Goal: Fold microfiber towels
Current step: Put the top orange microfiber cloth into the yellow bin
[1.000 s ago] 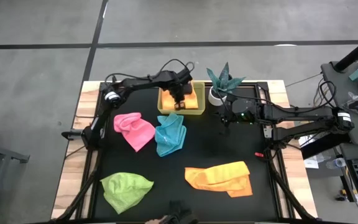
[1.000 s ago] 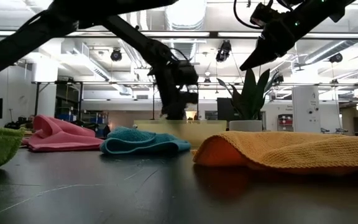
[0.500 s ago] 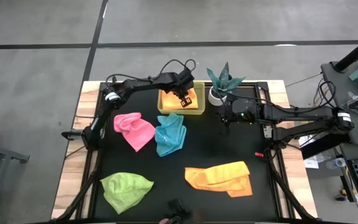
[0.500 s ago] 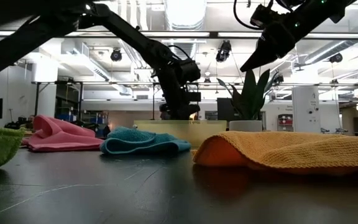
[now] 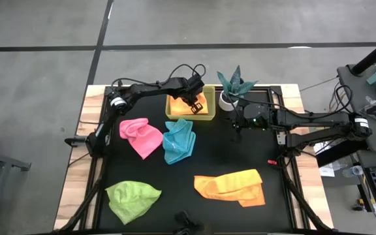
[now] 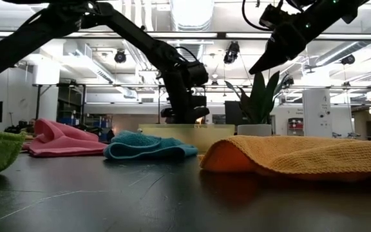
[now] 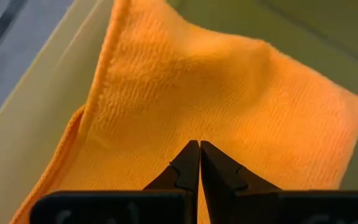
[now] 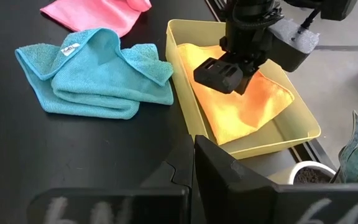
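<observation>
Since a second ago we see the left gripper (image 5: 197, 104) lowered a bit toward the orange towel in the tray (image 5: 183, 107); earlier it was higher above the cloth, now it hangs just above, fingers pinched together and holding nothing. In the left wrist view the fingertips (image 7: 189, 163) meet over the orange towel in the tray (image 7: 241, 118), which lies rumpled against the tray wall. Everything else is unchanged.

The right gripper (image 5: 237, 124) hovers above the mat beside the plant, clenched and empty, well apart from any cloth. From its wrist view we see the left gripper (image 8: 224, 74) over the yellow tray (image 8: 185, 106), with the turquoise towel (image 8: 95, 74) just beside the tray.

Around: yellow tray (image 5: 190, 117) at the far edge of the black mat (image 5: 227, 156), spiky teal plant (image 5: 232, 85) in a white pot next to it. Pink towel (image 5: 140, 136) and turquoise towel (image 5: 178, 141) bunched near the tray, touching each other. Lime green towel (image 5: 132, 198) at the near left corner. Second orange towel (image 5: 232, 186) roughly folded at near right.

In the low view that second orange towel (image 6: 301, 154) fills the foreground and hides part of the tray behind it.
</observation>
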